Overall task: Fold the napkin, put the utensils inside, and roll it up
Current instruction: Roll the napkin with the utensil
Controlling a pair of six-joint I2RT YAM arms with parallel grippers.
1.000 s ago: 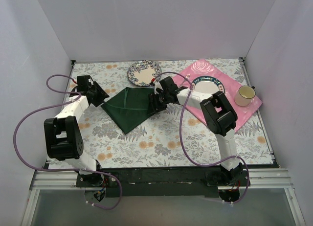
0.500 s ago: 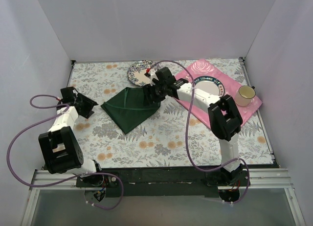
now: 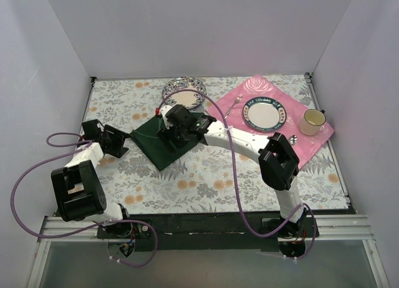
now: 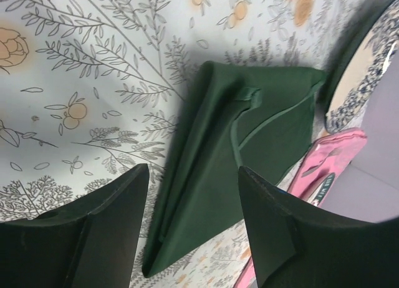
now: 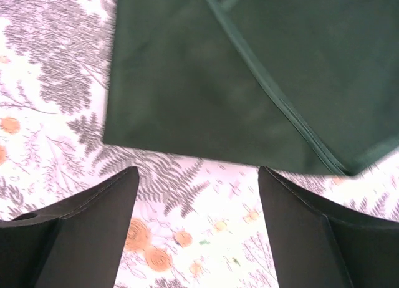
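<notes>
The dark green napkin [image 3: 153,148] lies folded on the floral table cover, with its hemmed edges showing in both wrist views [image 4: 249,138] [image 5: 237,63]. My right gripper [image 3: 169,139] hovers over the napkin's middle, open and holding nothing. In its wrist view the right gripper [image 5: 198,176] frames bare table cover just below the cloth's edge. My left gripper [image 3: 122,142] stands open just left of the napkin's left corner. In its wrist view the left gripper [image 4: 193,172] has the cloth ahead of it, between the fingers. A thin utensil [image 3: 237,103] and a spoon [image 3: 293,138] lie on the pink placemat [image 3: 249,88].
A floral plate [image 3: 184,91] sits behind the napkin. On the placemat stand a blue-rimmed plate [image 3: 265,115] and a cream cup [image 3: 312,121]. White walls close the table on three sides. Purple cables loop around both arms.
My right arm has swung left, from the napkin's right corner to over its middle. The left gripper pulled away left, then came back near the left corner. Both jaws have widened.
</notes>
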